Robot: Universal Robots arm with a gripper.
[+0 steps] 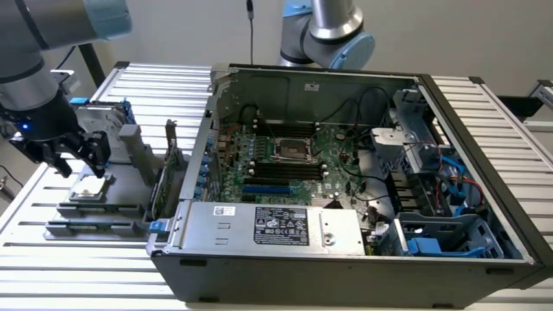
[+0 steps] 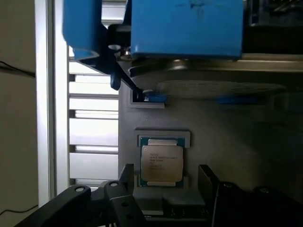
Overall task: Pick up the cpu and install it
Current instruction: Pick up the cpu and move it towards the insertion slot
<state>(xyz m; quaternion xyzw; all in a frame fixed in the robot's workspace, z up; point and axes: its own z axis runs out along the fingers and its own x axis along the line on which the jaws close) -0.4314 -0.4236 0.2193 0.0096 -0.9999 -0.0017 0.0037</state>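
In the exterior view we find the cpu (image 1: 89,189) lying flat in a pocket of the grey holder (image 1: 95,220). It sits at about eight o'clock, on the slatted table (image 1: 87,272) outside the open computer case (image 1: 346,275). At twelve o'clock from the chip the hard drive (image 1: 100,116) with blue rails stands on edge. At three o'clock a card (image 1: 170,139) on edge stands between the chip and the case wall. The socket (image 1: 292,150) sits mid-motherboard, with the grey box (image 1: 276,225) bearing a black label at six o'clock from it. A second arm (image 1: 333,32) rises at twelve o'clock behind the case. The working arm reaches in from ten o'clock, wrist pointing down. Its gripper (image 1: 82,170) hangs just above the chip, fingers spread.

In the wrist view the cpu (image 2: 161,163) lies label-up in its recess. The gripper (image 2: 165,176) has its fingers spread on either side of it, holding nothing. The hard drive's blue rail (image 2: 187,28) stands beyond.
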